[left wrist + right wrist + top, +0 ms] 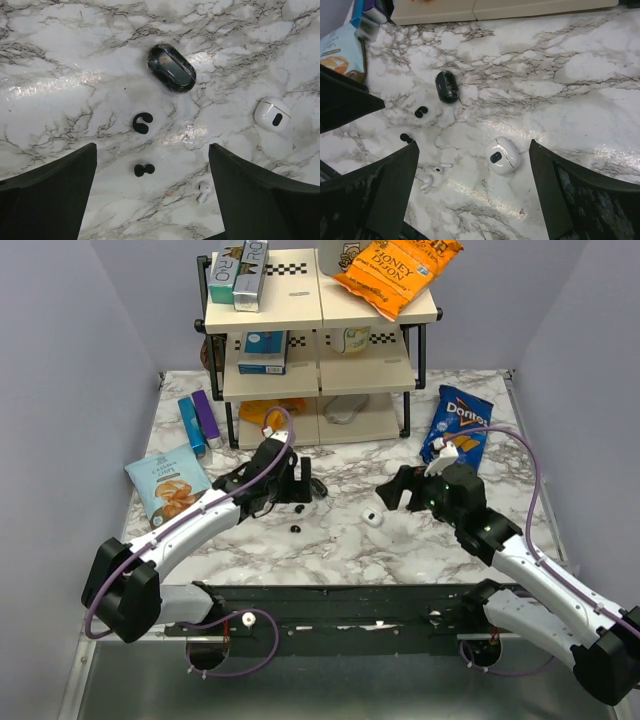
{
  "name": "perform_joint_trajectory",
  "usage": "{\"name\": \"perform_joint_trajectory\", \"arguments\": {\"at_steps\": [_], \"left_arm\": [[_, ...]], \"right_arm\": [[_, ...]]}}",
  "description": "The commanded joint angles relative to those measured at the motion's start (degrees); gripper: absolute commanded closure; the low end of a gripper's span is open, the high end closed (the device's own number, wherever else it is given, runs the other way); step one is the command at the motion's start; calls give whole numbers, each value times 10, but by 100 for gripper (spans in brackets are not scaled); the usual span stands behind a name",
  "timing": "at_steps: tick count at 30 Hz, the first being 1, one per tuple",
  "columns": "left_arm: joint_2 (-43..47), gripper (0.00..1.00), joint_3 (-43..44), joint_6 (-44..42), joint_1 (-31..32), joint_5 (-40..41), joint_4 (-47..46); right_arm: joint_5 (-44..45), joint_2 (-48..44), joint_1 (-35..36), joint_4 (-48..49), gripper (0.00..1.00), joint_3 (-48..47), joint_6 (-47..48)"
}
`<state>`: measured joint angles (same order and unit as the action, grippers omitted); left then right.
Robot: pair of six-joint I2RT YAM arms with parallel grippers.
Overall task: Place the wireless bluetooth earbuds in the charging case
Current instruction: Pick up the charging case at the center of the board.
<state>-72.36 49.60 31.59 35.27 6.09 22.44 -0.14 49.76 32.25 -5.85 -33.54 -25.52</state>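
Observation:
The white charging case lies closed on the marble table, between my right gripper's open fingers and below them; it also shows in the top view and the left wrist view. Two black earbuds lie loose on the marble below my open left gripper. They show in the right wrist view too. My left gripper hovers left of the case, my right gripper just right of it. My right gripper is empty.
A black marbled oval case lies beyond the black buds. Two white stemmed earbuds lie left of the white case. A shelf rack with snack bags stands at the back, a Doritos bag right, a chips bag left.

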Motion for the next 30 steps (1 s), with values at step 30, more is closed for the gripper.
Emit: {"name": "perform_joint_trajectory", "arguments": {"at_steps": [30], "left_arm": [[-94,10,103,-179,-12,-100,-10]], "right_arm": [[-95,-36,1,-40,0,-28,23]]}}
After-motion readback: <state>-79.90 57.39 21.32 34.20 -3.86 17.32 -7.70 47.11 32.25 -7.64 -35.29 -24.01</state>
